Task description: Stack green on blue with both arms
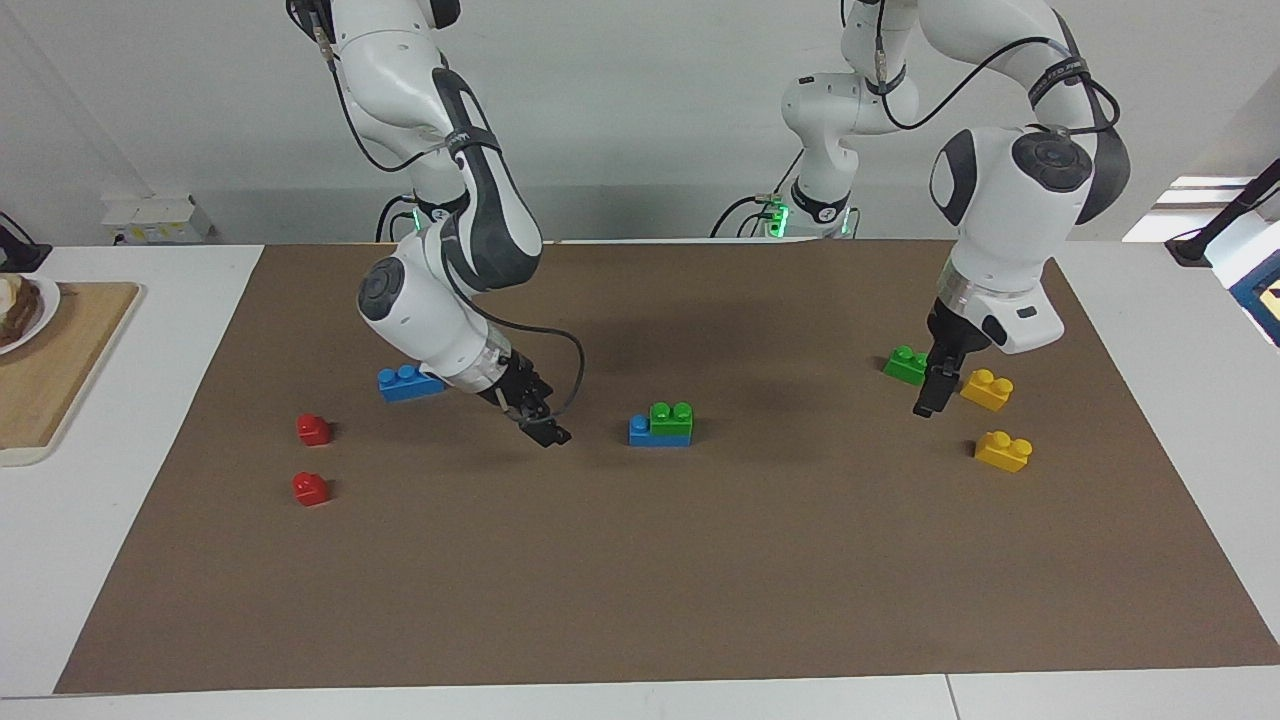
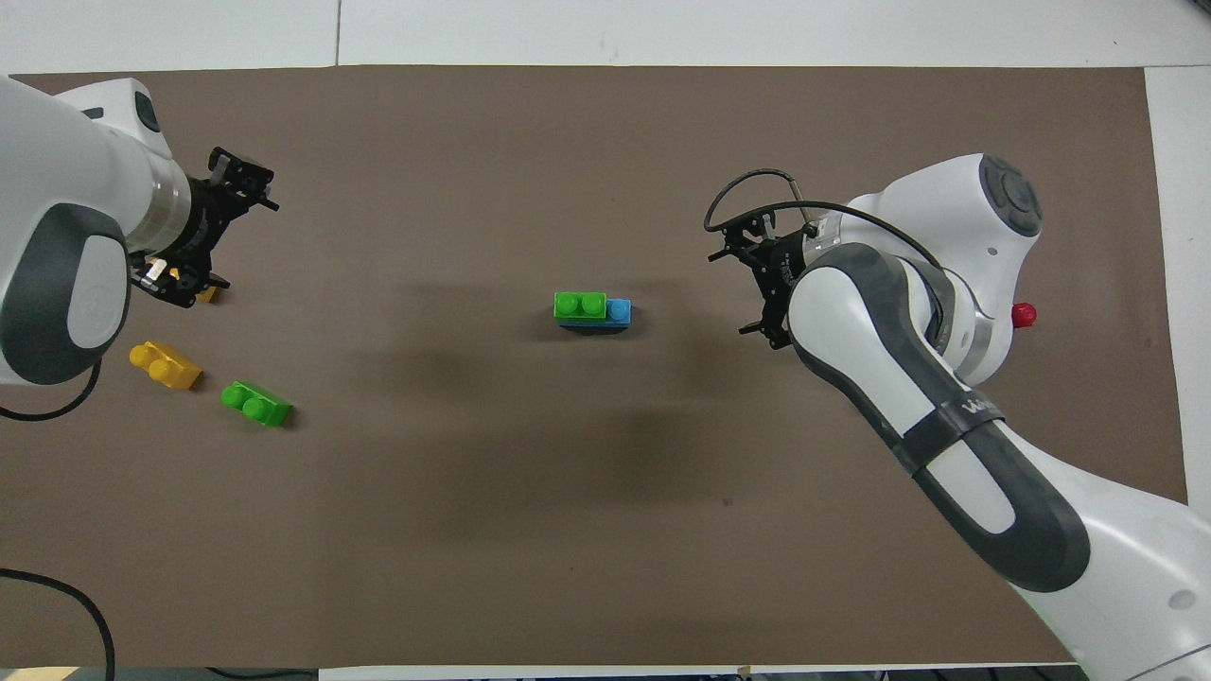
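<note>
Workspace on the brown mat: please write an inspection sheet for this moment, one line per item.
Surface: brown mat on a white table.
Job's things: green brick sits on blue brick mid-mat, one blue stud uncovered.
Clutter: second blue brick and two red bricks toward the right arm's end; spare green brick and two yellow bricks toward the left arm's end.
Grippers: left gripper open, over the mat near the yellow bricks; right gripper open, over the mat beside the stack; neither holds anything.
Cables: black cable loops at the right wrist.
Surroundings: wooden board at the table edge.
</note>
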Controlling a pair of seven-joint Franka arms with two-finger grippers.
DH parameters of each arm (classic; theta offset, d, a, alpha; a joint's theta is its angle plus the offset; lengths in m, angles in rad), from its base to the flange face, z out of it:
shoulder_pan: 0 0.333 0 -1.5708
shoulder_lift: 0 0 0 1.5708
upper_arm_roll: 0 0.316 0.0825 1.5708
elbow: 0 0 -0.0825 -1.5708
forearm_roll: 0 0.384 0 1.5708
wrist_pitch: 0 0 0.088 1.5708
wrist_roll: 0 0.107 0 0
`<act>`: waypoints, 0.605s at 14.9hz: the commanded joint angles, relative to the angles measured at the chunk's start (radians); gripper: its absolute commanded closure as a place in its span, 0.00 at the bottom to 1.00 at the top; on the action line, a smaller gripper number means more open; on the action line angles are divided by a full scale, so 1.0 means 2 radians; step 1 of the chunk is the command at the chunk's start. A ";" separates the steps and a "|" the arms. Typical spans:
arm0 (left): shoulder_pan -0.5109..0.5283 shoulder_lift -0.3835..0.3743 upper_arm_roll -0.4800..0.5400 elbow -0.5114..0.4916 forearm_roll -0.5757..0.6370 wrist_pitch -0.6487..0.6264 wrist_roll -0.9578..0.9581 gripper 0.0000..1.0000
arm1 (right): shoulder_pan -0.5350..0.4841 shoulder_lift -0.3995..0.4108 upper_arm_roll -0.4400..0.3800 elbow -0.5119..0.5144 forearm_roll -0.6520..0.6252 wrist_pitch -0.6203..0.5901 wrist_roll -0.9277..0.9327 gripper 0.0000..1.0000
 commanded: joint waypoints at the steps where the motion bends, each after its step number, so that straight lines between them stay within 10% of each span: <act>1: 0.022 -0.023 -0.002 -0.006 0.004 -0.029 0.149 0.00 | -0.038 -0.021 0.004 0.014 -0.024 -0.056 -0.082 0.00; 9: 0.045 -0.062 -0.001 -0.007 0.003 -0.084 0.430 0.00 | -0.086 -0.066 0.004 0.066 -0.141 -0.173 -0.271 0.00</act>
